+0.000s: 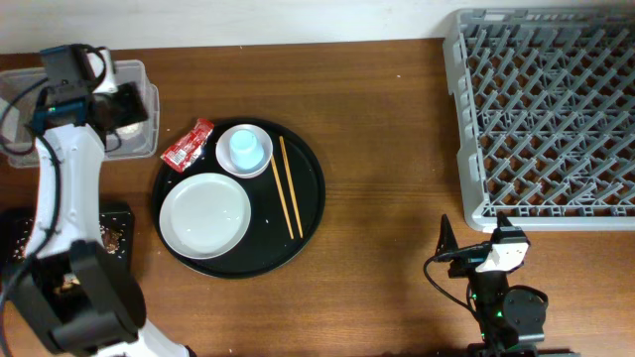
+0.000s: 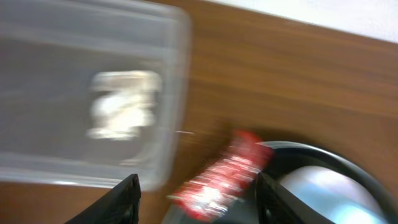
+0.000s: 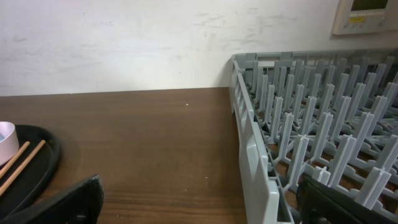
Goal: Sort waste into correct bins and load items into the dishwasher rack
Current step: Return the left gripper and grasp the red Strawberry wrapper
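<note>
Crumpled white tissue [image 2: 121,115]: lies on the floor of the clear tub [image 2: 177,74], touching nothing of mine. The tub sits at the table's far left corner.

My left gripper [image 2: 198,186] hangs over the tub's right end, fingers apart with nothing between them. In the wrist view the tissue is ahead and left of my fingertips, on the other side of the tub wall.

Left arm: stretched along the table's left edge, wrist bent in over the tub.

Tissue is blurred, a lump slightly wider than tall. I cannot tell a long axis or heading.

Red wrapper [image 2: 221,177]: on the far left rim of the black tray [image 2: 336,155], its long axis slanting from tray rim toward tub.

Right gripper [image 3: 199,199]: fingers wide apart and empty, near the table's near edge, facing the dishwasher rack [image 3: 249,143].
</note>
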